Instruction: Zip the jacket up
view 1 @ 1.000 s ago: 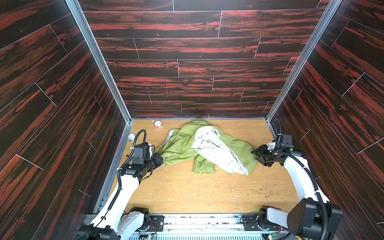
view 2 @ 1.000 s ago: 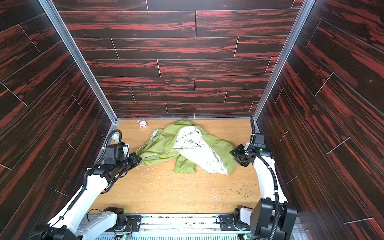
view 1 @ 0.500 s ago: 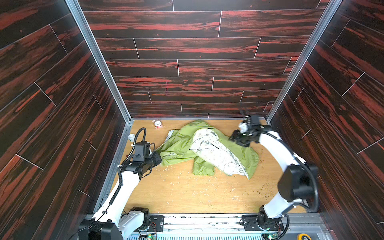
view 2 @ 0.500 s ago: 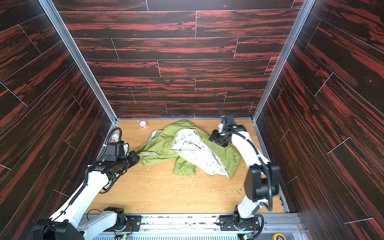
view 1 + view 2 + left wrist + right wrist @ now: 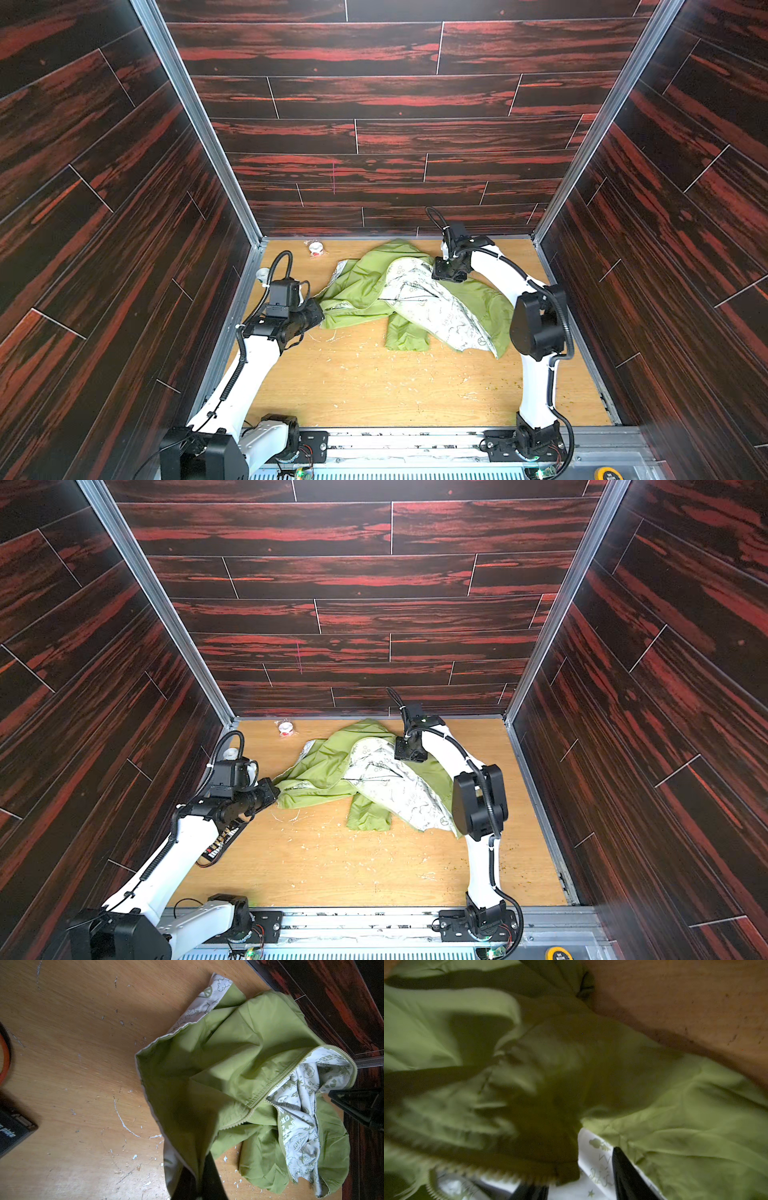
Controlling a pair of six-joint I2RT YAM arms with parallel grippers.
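Note:
The jacket (image 5: 361,286) (image 5: 320,771) lies crumpled at the back middle of the wooden floor, lime green, with its pale patterned lining (image 5: 432,303) turned up. Its green zipper (image 5: 278,1080) stands unzipped, the two edges apart. My left gripper (image 5: 318,318) (image 5: 272,791) (image 5: 199,1176) is shut on the jacket's left lower edge. My right gripper (image 5: 446,274) (image 5: 409,754) (image 5: 577,1167) points down onto the jacket's far right part. Its jaws stand apart over a toothed zipper edge and lining; that view is blurred.
A small white and red object (image 5: 316,248) (image 5: 286,728) lies near the back wall. A white piece (image 5: 262,274) sits by the left rail. A black device (image 5: 224,841) (image 5: 12,1134) lies under my left arm. Dark wood walls close three sides.
My right arm has swung from the jacket's right edge to the back and come down on its far part. The left gripper has kept its hold and barely moved.

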